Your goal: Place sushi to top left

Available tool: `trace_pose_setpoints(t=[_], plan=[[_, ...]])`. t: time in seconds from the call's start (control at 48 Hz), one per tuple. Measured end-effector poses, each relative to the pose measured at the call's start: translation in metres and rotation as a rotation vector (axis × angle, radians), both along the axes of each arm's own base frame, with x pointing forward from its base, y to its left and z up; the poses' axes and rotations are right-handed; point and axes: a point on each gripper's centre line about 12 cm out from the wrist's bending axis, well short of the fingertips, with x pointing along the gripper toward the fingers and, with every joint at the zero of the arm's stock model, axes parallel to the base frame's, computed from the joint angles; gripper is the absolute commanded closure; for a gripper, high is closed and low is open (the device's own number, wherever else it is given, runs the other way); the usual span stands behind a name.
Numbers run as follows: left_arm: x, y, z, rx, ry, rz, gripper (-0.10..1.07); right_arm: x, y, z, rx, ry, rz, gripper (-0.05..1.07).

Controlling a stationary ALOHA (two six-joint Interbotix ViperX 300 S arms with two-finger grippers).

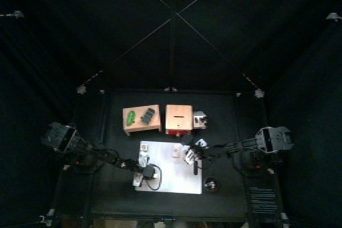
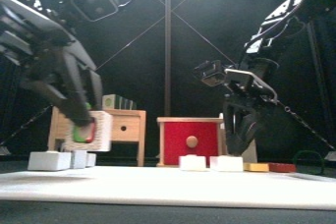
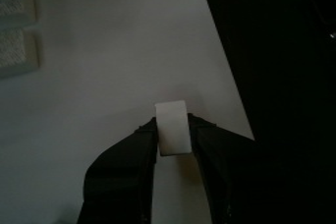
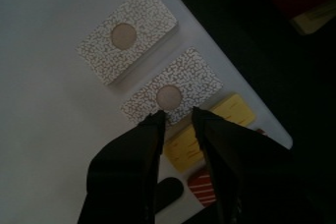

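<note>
My left gripper (image 3: pixel 172 138) is shut on a small white sushi piece (image 3: pixel 171 120) and holds it just above the white mat (image 3: pixel 118 90), near the mat's edge. In the front view this gripper (image 2: pixel 83 133) hangs low at the left, above two white rice blocks (image 2: pixel 63 159). My right gripper (image 4: pixel 179 120) is open, its jaws a little apart, right over a speckled sushi piece with a round centre (image 4: pixel 168 94). A second such piece (image 4: pixel 125 37) lies beside it. In the front view the right gripper (image 2: pixel 241 140) hovers over these two pieces (image 2: pixel 210 163).
A wooden box (image 2: pixel 116 126) and a red box (image 2: pixel 191 140) stand behind the mat; they also show in the top view (image 1: pixel 140 117) (image 1: pixel 181 119). Yellow (image 4: pixel 214 135) and red (image 4: pixel 210 184) pieces lie on the mat near the right gripper. Two rice blocks (image 3: pixel 14 31) lie near the left gripper.
</note>
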Motion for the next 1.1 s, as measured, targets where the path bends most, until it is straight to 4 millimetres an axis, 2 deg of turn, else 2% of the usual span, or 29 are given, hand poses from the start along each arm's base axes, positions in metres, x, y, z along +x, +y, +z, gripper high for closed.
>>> trace_pose_setpoints(t=[0.146,0.333,0.5,0.938,1.104], plan=[[-0.025,0.008,-0.008,-0.023,0.042,0.043,0.32,0.0,0.0,0.0,0.001,0.0,-0.001,0.32],[-0.038,0.013,-0.007,-0.037,0.047,0.061,0.33,0.001,0.0,0.0,0.003,0.0,-0.003,0.32],[-0.051,0.02,-0.015,-0.015,0.068,0.076,0.33,0.003,0.0,0.0,0.005,-0.001,-0.004,0.32],[-0.055,0.03,-0.02,0.017,0.073,0.105,0.3,0.007,-0.001,-0.001,0.006,-0.001,-0.011,0.32],[-0.054,0.033,-0.019,0.027,0.067,0.122,0.26,0.007,-0.002,-0.001,0.005,0.0,-0.012,0.32]])
